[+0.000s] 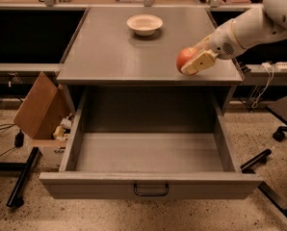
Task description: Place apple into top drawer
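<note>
while the gripper (189, 61) jaws clamp the apple (183, 57), a weak pinch could drop it short of the top drawer (85, 186) below them.

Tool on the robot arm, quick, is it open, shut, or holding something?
The tool is closed, holding the apple over the countertop near its front right edge.

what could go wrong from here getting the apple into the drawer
1. The gripper seems to hold the apple mostly from its right side, near the tabletop's front edge. If the jaws slip, it could drop and bounce, possibly out of the drawer.
2. The top drawer is open just below that edge, so lowering too early might clip the arm on the tabletop.
</note>
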